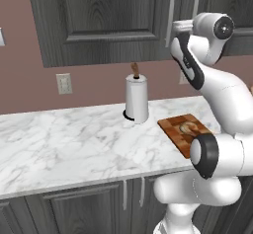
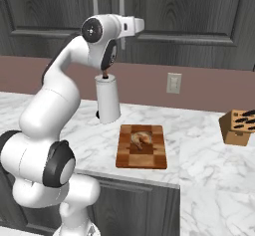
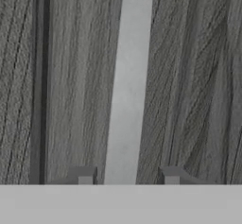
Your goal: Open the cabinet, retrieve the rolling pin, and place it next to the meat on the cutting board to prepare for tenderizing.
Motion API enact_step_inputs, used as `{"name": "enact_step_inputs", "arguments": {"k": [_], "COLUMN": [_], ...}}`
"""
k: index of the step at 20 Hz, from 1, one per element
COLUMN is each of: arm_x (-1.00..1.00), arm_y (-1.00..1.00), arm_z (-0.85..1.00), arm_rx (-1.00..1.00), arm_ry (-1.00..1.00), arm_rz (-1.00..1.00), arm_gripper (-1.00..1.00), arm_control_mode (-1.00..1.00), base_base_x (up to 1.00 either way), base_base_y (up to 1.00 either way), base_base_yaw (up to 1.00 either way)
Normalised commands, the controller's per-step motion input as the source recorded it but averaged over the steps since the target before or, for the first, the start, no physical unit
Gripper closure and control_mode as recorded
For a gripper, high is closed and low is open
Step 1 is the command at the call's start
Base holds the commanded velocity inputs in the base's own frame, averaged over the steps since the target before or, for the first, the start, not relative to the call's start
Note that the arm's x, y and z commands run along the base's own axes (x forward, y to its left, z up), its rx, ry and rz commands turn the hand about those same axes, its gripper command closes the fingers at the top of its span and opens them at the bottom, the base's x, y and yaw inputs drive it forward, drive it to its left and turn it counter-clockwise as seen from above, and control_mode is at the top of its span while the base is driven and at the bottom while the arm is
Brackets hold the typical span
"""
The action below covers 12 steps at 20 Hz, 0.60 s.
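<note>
The cabinet hangs over the counter with its dark doors shut. My gripper is raised against one door. Its two fingertips stand either side of a long silver bar handle, and a small gap shows on each side, so the gripper is open around it. The cutting board lies on the counter near the front edge, and the meat rests on it. The rolling pin is out of view.
A paper towel roll stands behind the board. A tan knife block sits at the right. The marble counter stretches to the left. Low cabinets with short handles run below.
</note>
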Motion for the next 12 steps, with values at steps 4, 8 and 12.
{"name": "enact_step_inputs", "arguments": {"k": [4,8,12], "arm_x": [0.0,0.0,0.0], "arm_y": [0.01,0.0,0.0], "arm_z": [-0.04,-0.04,0.0], "arm_rx": [0.0,0.0,0.0], "arm_ry": [0.09,0.04,0.0], "arm_rz": [0.0,0.0,0.0], "arm_gripper": [1.0,1.0,1.0], "arm_control_mode": [-1.0,-1.0,-1.0], "base_base_x": [0.0,0.0,0.0], "base_base_y": [0.0,0.0,0.0], "base_base_yaw": [0.0,0.0,0.0]}}
